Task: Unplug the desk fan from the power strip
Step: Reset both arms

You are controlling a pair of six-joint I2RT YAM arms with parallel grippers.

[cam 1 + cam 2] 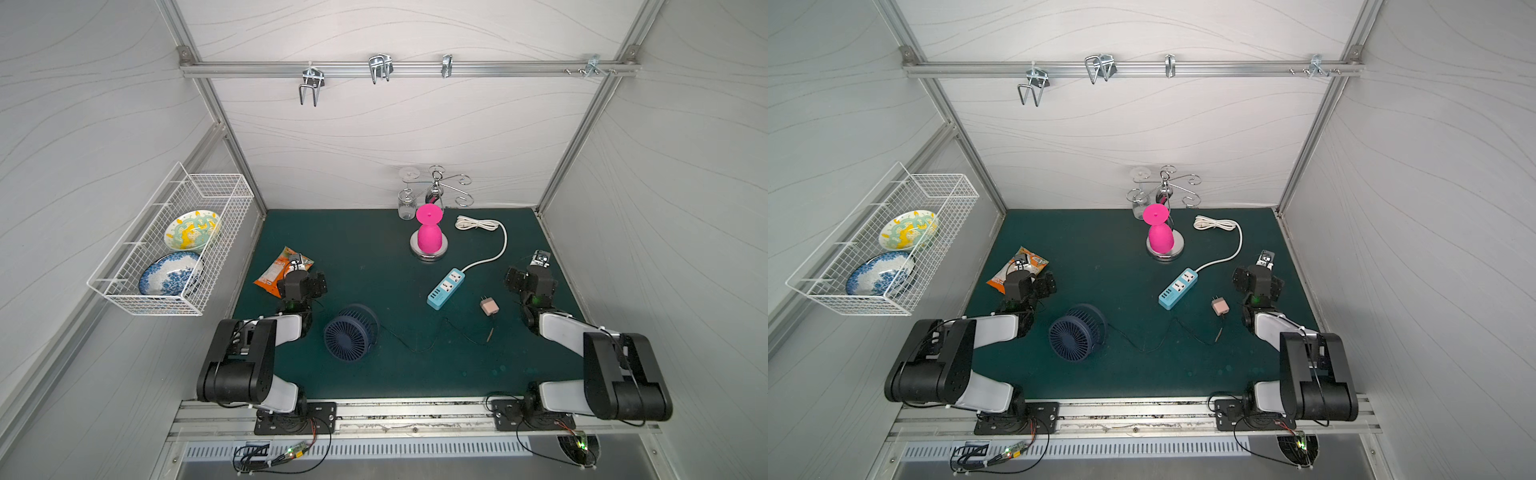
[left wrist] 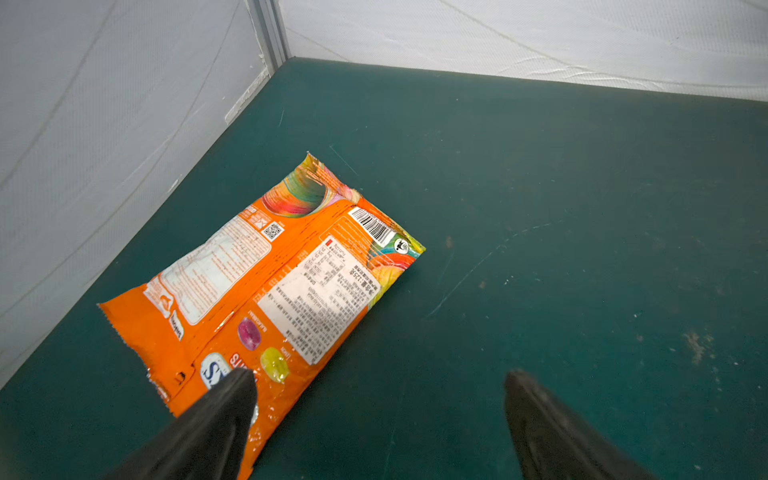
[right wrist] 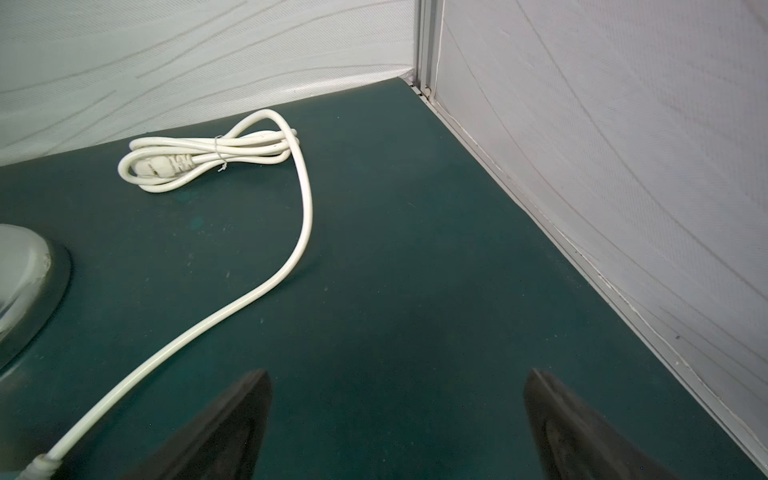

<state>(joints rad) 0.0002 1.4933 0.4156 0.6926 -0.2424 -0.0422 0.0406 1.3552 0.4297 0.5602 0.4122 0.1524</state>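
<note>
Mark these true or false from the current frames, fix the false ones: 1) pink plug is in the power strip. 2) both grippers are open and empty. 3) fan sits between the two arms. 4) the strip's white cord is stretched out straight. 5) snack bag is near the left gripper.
1) False. The pink plug lies on the mat beside the power strip, prongs showing.
2) True. The left gripper and right gripper hold nothing.
3) True. The desk fan lies there, nearer the left arm.
4) False. The white cord ends in a tied bundle.
5) True. The snack bag lies under one left finger.
</note>
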